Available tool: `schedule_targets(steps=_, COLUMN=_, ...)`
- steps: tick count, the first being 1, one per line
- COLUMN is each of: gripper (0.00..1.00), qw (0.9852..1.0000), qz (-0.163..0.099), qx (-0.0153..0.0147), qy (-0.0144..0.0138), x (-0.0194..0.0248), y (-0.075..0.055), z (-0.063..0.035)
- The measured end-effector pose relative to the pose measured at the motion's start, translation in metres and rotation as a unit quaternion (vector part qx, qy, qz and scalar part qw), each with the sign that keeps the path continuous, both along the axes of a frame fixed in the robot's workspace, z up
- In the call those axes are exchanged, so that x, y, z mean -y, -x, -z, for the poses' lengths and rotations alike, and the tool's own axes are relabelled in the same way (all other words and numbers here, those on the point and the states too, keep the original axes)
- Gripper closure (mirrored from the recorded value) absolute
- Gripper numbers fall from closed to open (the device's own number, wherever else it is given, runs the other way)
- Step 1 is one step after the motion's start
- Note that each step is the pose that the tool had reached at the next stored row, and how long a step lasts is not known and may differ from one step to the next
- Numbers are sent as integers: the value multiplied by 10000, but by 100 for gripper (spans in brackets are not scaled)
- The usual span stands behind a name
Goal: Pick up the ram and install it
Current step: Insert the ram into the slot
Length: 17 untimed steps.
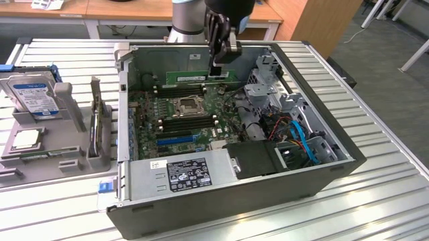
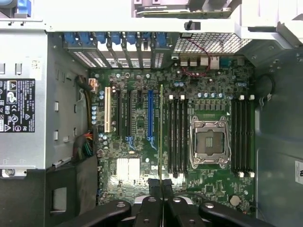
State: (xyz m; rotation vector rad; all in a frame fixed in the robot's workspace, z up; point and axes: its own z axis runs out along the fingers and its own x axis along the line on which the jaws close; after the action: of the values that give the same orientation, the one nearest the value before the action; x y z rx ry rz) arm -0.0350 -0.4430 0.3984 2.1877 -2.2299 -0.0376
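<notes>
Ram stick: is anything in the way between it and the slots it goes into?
Nothing visible is. The gripper holds the ram over the open case, and the black memory slots beside the processor socket lie bare below it.

Tally, taken over the table:
- computer case (image 1: 234, 206), open: one
- motherboard (image 1: 150, 108): one
- processor socket (image 1: 188, 105): one
- memory slots (image 2: 177, 137): two banks, one on either side of the socket
- power supply (image 1: 181, 173): one
- ram (image 1: 198, 77): two
- gripper (image 1: 218, 75): one
- grey tray (image 1: 40, 173), exterior view's left — one hard drive (image 1: 33, 95), one processor chip (image 1: 25, 139)
</notes>
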Motion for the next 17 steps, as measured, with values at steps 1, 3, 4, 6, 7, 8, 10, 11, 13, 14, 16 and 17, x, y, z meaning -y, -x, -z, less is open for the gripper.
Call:
schedule_targets(steps=1, gripper=88, qw=10000, qz=1, qx=0, qy=-1, x=-10, y=0, z=1)
schedule_targets(steps=3, gripper=88, qw=10000, qz=3, qx=1, qy=-3, x=-27, y=0, z=1)
schedule_targets(steps=4, gripper=88, qw=10000, qz=4, qx=2, qy=-4, x=-35, y=0, z=1)
schedule_targets(steps=6, gripper=88, qw=10000, qz=5, qx=3, qy=-7, x=-52, y=0, z=3)
schedule_targets(steps=7, gripper=88, qw=10000, qz=6, qx=3, qy=-7, x=-60, y=0, z=3)
schedule_targets(steps=8, gripper=88, qw=10000, qz=7, qx=3, qy=-8, x=-69, y=0, z=3)
schedule_targets(steps=10, gripper=88, qw=10000, qz=9, qx=3, qy=-10, x=-84, y=0, z=4)
schedule_targets(steps=11, gripper=88, qw=10000, qz=10, qx=3, qy=-11, x=-92, y=0, z=4)
schedule_targets(steps=13, gripper=88, qw=10000, qz=12, qx=4, qy=-12, x=-107, y=0, z=5)
schedule_targets(steps=14, gripper=88, qw=10000, qz=12, qx=4, qy=-12, x=-114, y=0, z=5)
schedule_targets(steps=16, gripper=88, qw=10000, qz=14, qx=4, qy=-13, x=-129, y=0, z=5)
schedule_targets(steps=17, gripper=88, qw=10000, qz=15, qx=5, qy=-14, x=-136, y=0, z=6)
